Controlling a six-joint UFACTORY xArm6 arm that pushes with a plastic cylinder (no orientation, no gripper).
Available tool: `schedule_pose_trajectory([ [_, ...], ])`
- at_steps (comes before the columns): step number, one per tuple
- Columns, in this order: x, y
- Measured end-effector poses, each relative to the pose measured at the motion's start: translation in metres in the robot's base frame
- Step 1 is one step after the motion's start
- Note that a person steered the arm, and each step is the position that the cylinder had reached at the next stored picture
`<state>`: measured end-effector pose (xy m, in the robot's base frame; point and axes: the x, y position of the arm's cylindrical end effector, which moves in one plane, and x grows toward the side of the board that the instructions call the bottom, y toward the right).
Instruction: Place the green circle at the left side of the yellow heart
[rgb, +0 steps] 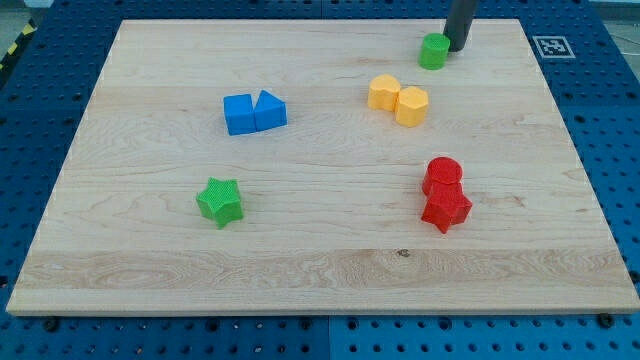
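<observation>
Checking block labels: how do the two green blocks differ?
The green circle is round and sits near the view's top right, with my tip right beside it. The green star is pointed, looks bigger, and lies alone at lower left. Both share one green.

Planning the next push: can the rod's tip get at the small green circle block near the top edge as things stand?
Probably yes. My tip sits right beside the green circle block, on its right, seemingly touching it, with nothing between. The yellow blocks lie lower, out of the way.
</observation>
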<state>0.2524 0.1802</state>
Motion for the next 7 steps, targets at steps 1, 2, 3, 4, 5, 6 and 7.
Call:
schedule_pose_trajectory([
  [1,0.0145,0.0001],
  [2,0.0172,0.0006],
  [3,0.0172,0.0002],
  [4,0.0172,-0.0011],
  [5,0.0172,-0.0035],
  [6,0.0172,-0.0042],
  [7,0.0126,-0.009],
])
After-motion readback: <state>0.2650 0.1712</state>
